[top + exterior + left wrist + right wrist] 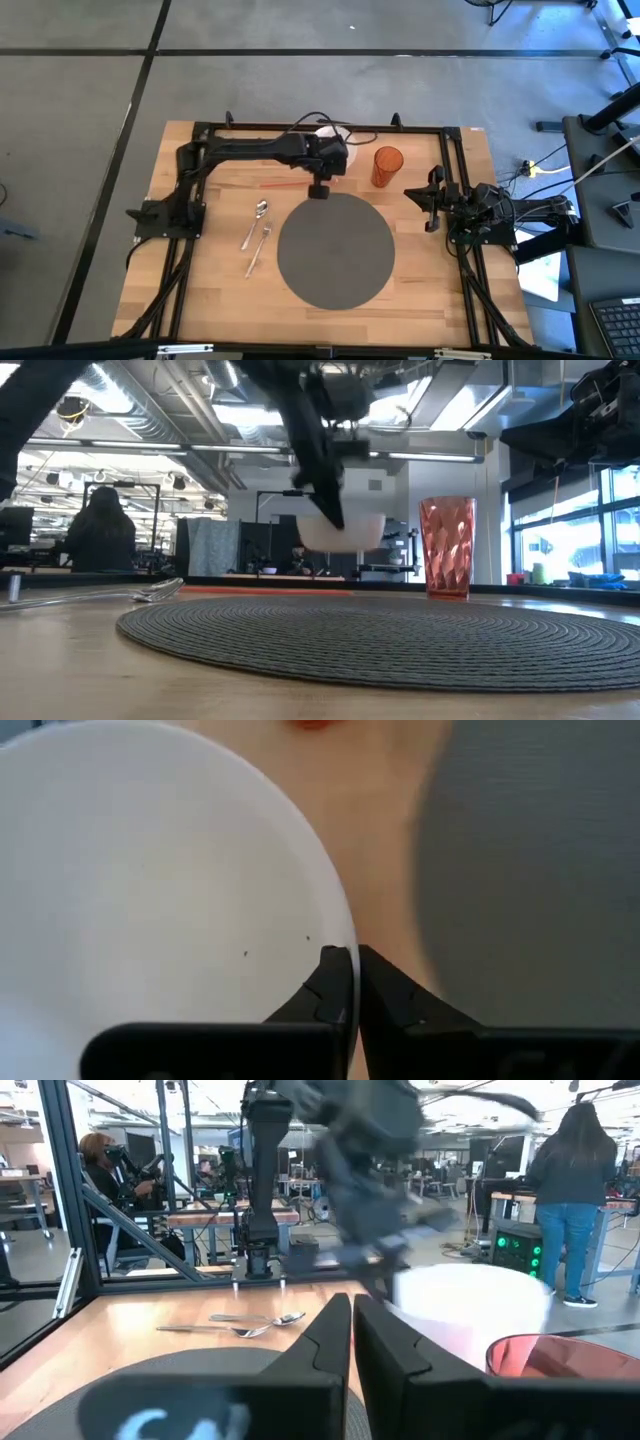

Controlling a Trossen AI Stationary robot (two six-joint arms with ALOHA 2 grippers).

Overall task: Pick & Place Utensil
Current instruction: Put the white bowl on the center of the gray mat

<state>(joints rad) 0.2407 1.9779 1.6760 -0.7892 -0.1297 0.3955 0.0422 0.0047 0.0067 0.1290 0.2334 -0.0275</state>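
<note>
A white bowl (150,890) hangs at my left gripper (347,955), which is shut on its rim. In the low view the bowl (345,532) floats above the table's far side, left of the red cup (447,547). In the high view my left arm covers most of the bowl (328,131), beyond the grey round placemat (335,250). A spoon (260,210) and a fork (262,240) lie flat on the wood, left of the placemat. My right gripper (352,1305) waits shut at the table's right side (432,205). My left gripper pinches the bowl's rim (345,942), with one finger inside the bowl and one outside. The fingers (333,500) come down on it slanting from above. The bowl is lifted clear of the table and stays roughly upright below them.
The red faceted cup (387,166) stands upright just past the placemat's far right edge. A thin red stick (280,183) lies on the wood near the bowl. People stand in the room beyond the table. Bare wood shows near the table's near edge (230,300).
</note>
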